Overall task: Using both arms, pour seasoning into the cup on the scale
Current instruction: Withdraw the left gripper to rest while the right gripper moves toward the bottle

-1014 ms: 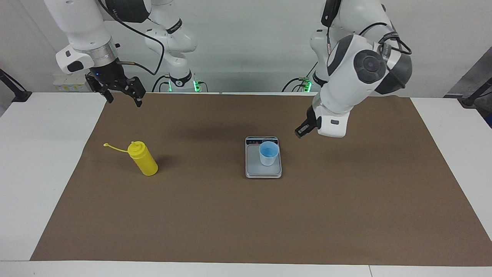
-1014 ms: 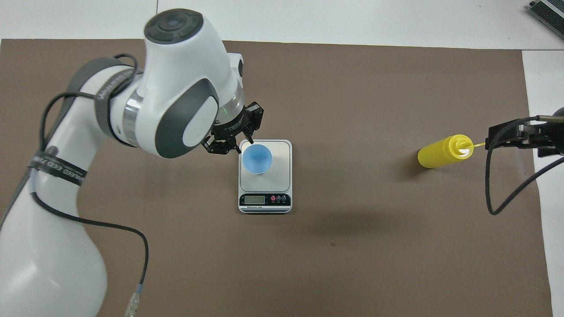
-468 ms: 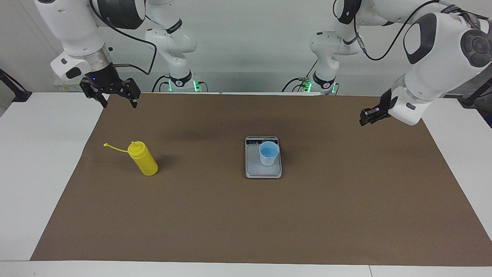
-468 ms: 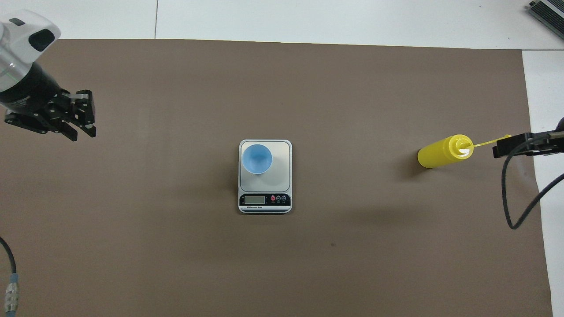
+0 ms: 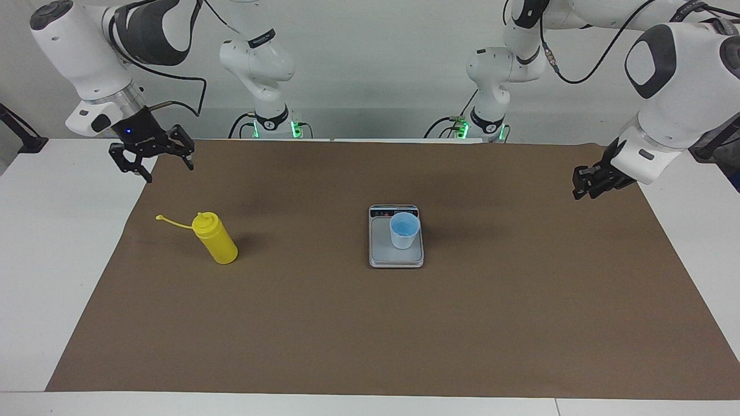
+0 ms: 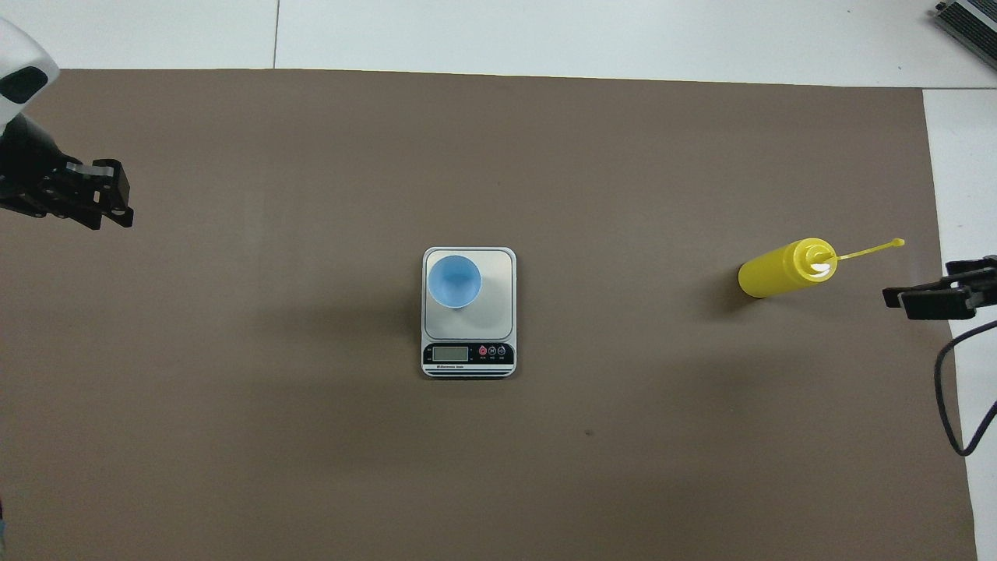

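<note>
- Two grippers hang in the air, one over each end of the brown mat (image 5: 370,346), and neither holds anything.
- Right gripper (image 5: 155,163): its fingers are spread wide and point down over the mat's edge at the right arm's end of the table (image 5: 46,277).
- Left gripper (image 5: 585,185): it hangs over the mat's edge at the left arm's end; I cannot tell whether it is wide or narrow.
- Yellow squeeze bottle (image 5: 215,238): it stands on the mat toward the right arm's end, well apart from both grippers, its cap strap (image 5: 172,222) sticking out sideways toward the table's end.
- Digital kitchen scale (image 5: 383,254): it lies flat at the mat's middle, its display strip (image 6: 468,354) on the edge nearest the robots.
- Light blue cup (image 5: 403,230): it stands upright on the weighing plate, in the corner farther from the display and toward the left arm's end.
</note>
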